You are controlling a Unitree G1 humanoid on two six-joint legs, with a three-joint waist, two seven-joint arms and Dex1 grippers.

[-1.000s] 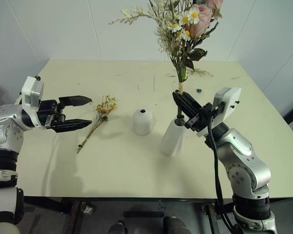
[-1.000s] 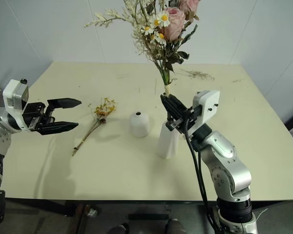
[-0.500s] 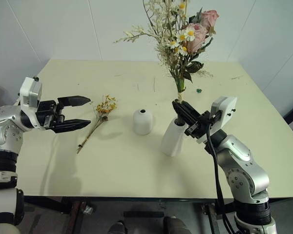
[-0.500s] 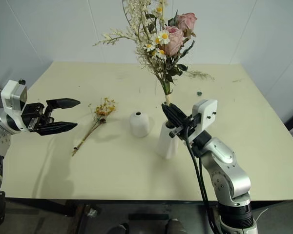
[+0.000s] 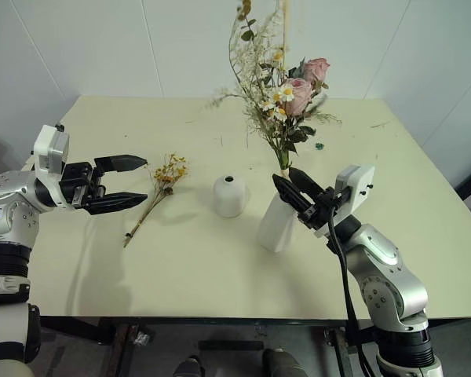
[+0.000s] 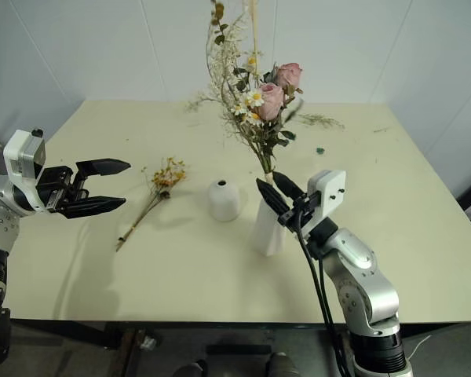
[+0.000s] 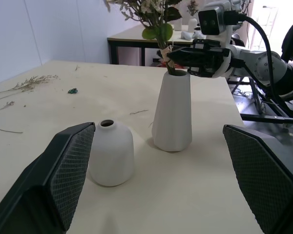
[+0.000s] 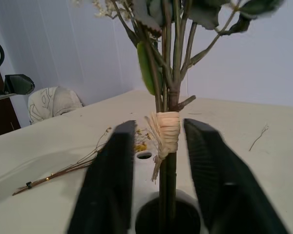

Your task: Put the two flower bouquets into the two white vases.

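Your right gripper (image 8: 158, 161) stands part open, touching nothing; the rose bouquet (image 5: 286, 102) stands between its fingers, stems in the tapered vase (image 5: 277, 224). Your left gripper (image 5: 129, 183), wide open and empty, has the small yellow bouquet (image 5: 158, 191) just beyond its fingertips; grasping it is likely next.

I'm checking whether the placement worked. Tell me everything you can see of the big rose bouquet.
The rose bouquet has pink roses, small white daisies, pale sprigs and green leaves, its stems bound by a straw-coloured tie. It stands nearly upright, stem ends down inside the mouth of the tall white vase. The right gripper sits at the tie, jaws parted on either side of the stems, not pressing them.
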